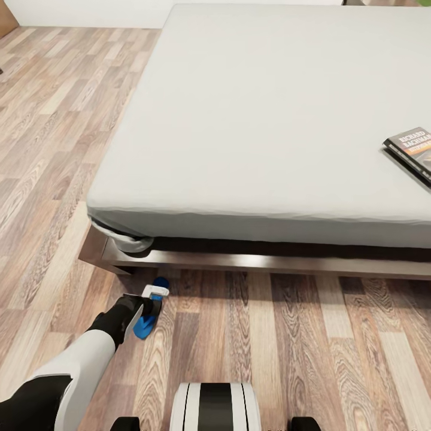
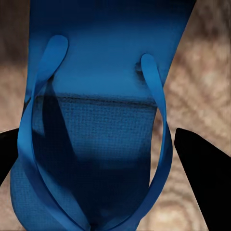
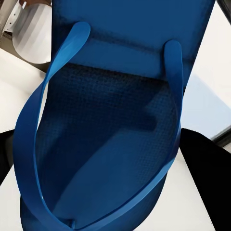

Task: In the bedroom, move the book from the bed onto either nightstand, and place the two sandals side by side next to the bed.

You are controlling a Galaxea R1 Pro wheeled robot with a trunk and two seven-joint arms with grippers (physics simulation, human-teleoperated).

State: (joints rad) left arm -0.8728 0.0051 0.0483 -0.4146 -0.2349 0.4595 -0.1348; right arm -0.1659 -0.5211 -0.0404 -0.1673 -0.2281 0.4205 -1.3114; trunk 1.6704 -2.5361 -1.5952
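Two blue sandals are in play, one at each arm. From the head view, the left arm reaches down to the wood-plank floor (image 1: 251, 341) just in front of the bed (image 1: 269, 120), near its front corner, and the left gripper (image 1: 149, 302) sits over a sandal (image 1: 146, 320) lying on the boards. The left wrist view looks straight down on that sandal, its strap (image 2: 156, 120) arching over the sole, with a dark fingertip (image 2: 204, 168) on either side. The jaws look closed against the sandal's edges, though whether they truly pinch it or merely flank it I cannot tell.

The right wrist view shows the second sandal (image 3: 110, 144) close before the camera, with dark fingertips (image 3: 207, 168) at its sides and pale surroundings behind. It appears to be gripped by the right jaws, but the contact itself is not visible, so I cannot say for certain.

On the light-grey mattress, well apart from the arms, the book (image 1: 413, 149) lies near the bed's far right side, partly cut off by the picture edge.

My judgement: the sandal step is in hand, with the first sandal being set down beside the bed. The next move calls for releasing it flat, then bringing the second sandal down just beside it, aligned the same way. The book has not yet been moved.
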